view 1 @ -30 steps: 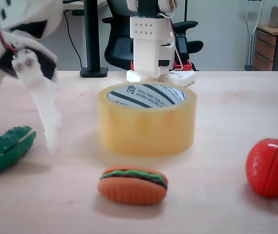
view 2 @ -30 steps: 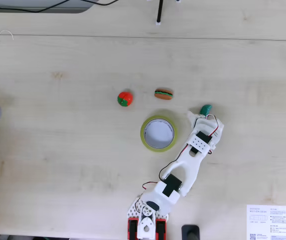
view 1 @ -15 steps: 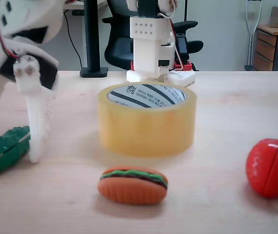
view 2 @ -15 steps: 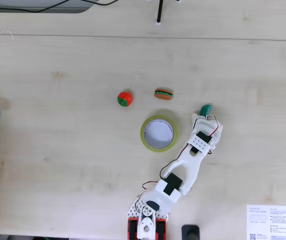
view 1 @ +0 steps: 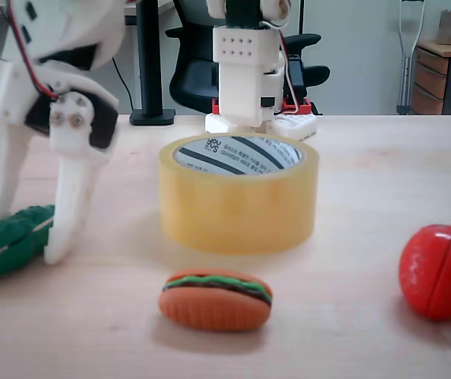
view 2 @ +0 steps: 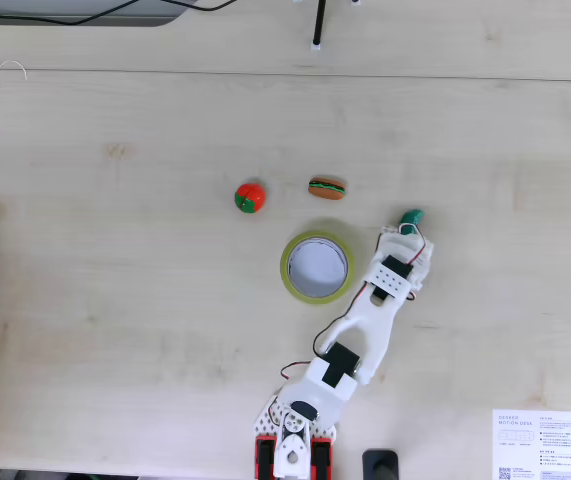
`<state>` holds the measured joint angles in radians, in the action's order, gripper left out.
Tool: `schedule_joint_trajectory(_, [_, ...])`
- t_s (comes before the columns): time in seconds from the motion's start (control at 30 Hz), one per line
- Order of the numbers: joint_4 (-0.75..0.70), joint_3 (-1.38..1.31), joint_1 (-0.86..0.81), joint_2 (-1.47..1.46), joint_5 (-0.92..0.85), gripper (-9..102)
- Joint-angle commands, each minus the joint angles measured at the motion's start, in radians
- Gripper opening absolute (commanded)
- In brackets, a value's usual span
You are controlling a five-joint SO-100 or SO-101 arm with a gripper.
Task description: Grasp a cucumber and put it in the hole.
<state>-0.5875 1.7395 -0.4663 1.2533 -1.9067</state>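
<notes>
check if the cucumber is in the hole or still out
Out. The cucumber lies on the table between the gripper fingers, left of the tape roll; its hole looks empty.

A pale wood-grain counter (view 2: 115, 300) carries everything here. In the fixed view from above, a yellowish tape roll (view 2: 316, 266) lies flat near the middle. On its far side sit a toy burger (view 2: 327, 187) and, to the left of that, a red toy tomato (view 2: 250, 197). A dark green cucumber (view 2: 411, 216) lies to the right of the roll. The arm's red base (view 2: 290, 455) stands at the near edge, with a white printed card (view 2: 545, 444) in the near right corner.
</notes>
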Motion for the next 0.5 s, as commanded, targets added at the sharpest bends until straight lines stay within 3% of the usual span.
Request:
schedule_joint_trajectory(0.0, [-0.063, -0.038, 0.017, 0.017, -0.005, 10])
schedule_joint_trajectory(0.47, [-0.118, -0.038, 0.018, 0.031, -0.002, 6])
